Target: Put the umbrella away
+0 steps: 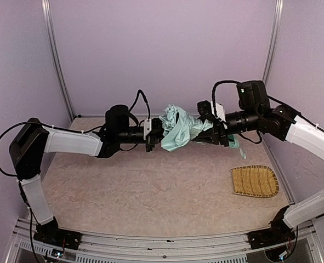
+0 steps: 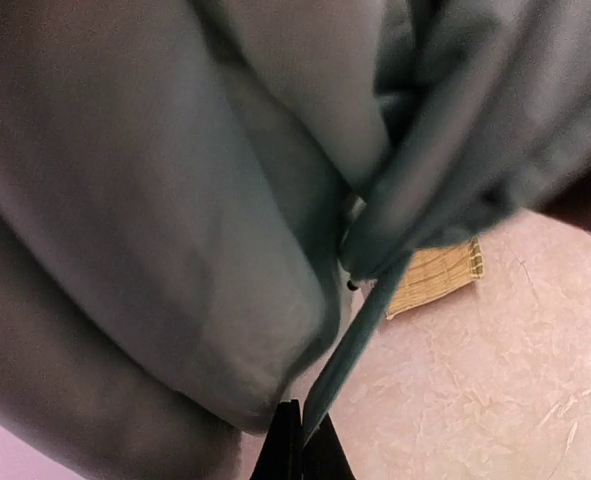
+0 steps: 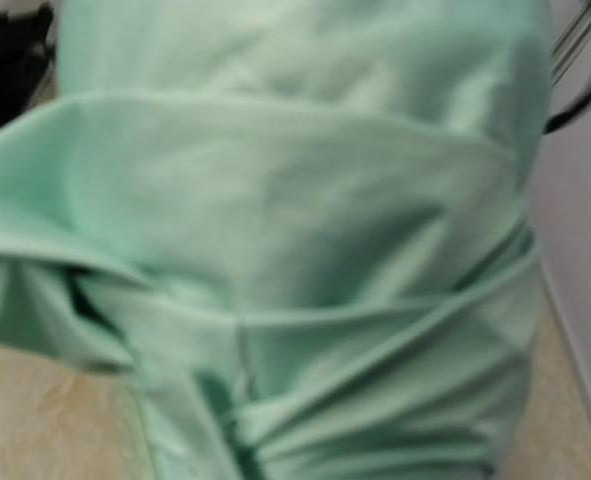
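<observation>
Two arms hold the umbrella [image 1: 178, 131] aloft over the tabletop [image 1: 151, 189] toward 12 o'clock: left pincer [image 2: 300, 447] pressed together on its thin strap [image 2: 360, 330], right pincer [image 1: 208, 129] gripping the bundled fabric. Mat [image 1: 254, 181] lies at 4 o'clock.

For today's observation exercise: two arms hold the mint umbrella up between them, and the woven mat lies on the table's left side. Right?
Not quite: the woven mat lies on the right side of the table, as the top view shows. The two arms do hold the mint umbrella up between them.
</observation>
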Motion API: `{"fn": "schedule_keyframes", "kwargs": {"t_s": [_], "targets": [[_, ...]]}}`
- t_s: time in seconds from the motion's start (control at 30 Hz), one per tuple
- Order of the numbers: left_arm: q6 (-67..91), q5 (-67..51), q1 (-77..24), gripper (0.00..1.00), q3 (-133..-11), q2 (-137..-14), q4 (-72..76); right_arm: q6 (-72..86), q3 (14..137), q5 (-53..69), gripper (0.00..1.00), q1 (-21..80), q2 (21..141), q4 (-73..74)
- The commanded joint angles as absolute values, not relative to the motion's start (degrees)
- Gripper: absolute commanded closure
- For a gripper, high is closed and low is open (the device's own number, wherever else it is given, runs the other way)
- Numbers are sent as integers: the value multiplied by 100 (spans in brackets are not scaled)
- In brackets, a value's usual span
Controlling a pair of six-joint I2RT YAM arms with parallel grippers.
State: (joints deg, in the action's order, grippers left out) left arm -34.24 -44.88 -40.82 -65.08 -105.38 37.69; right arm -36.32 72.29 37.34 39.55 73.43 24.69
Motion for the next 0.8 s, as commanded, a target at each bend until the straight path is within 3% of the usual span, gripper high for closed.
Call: {"fn": "schedule_keyframes", "kwargs": {"t_s": [0.0,0.33,0.53,0.77], "targets": [[-4510,-3534,-3584,100,-6940,-11003,2000,-3928,7074,3686,100,5004,7283,3128],[-6062,-2834,-3515,100,-7939,-11135,1190,-3912,5744,2410,100,6157,8400,3027],[-6261,-3166,-3641,100,-7553,-10670,1302,-3964,5269,892,100,6564,9363,2748],[-6449,-3427,-4146,100,-6822,-10287,1862,-4488,4991,704,100,6679,9560,2308]]}}
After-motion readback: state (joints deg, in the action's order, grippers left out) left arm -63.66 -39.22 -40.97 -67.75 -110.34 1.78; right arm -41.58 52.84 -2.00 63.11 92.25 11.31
